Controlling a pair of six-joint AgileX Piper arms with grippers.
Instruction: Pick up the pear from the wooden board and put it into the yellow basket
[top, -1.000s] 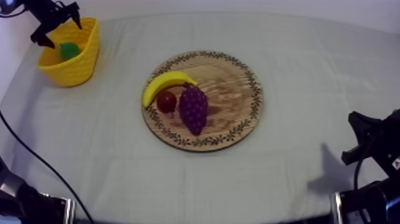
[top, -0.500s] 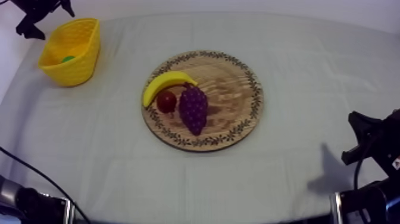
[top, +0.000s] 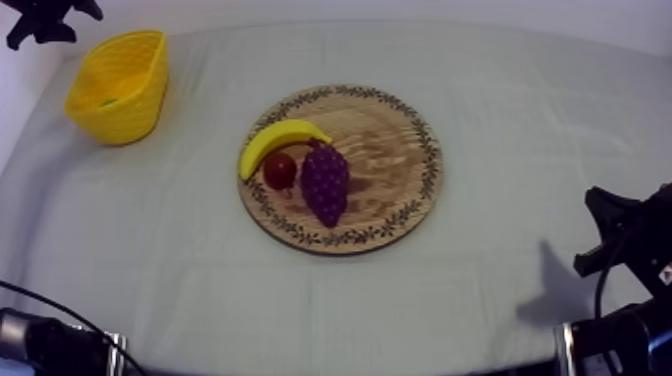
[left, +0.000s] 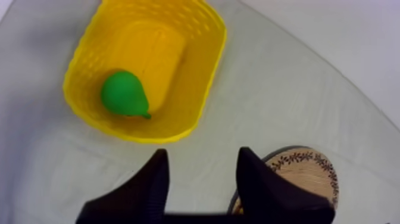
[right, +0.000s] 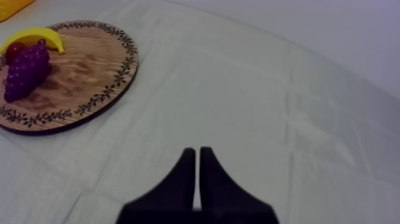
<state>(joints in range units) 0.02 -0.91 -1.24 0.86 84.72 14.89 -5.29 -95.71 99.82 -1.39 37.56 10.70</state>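
The green pear (left: 123, 94) lies inside the yellow basket (left: 202, 83), its stem toward the basket's near wall. From above, the basket (top: 130, 115) stands at the far left of the table, with a sliver of the pear (top: 106, 101) showing in it. My left gripper (left: 202, 173) hangs open high up on the side of the basket away from the board, holding nothing. In the top view it (top: 45, 20) sits beyond the table's far left corner. My right gripper (right: 197, 158) is shut on nothing and rests low at the right (top: 590, 232).
The round wooden board (top: 400, 150) lies mid-table with a banana (top: 280, 140), a small red fruit (top: 279, 171) and a bunch of grapes (top: 325, 182) on its left half. Bare cloth stretches between board and basket, and to the right of the board.
My left gripper has drawn back from over the basket, up and to the far left. The pear stays in the basket. The right arm has not moved.
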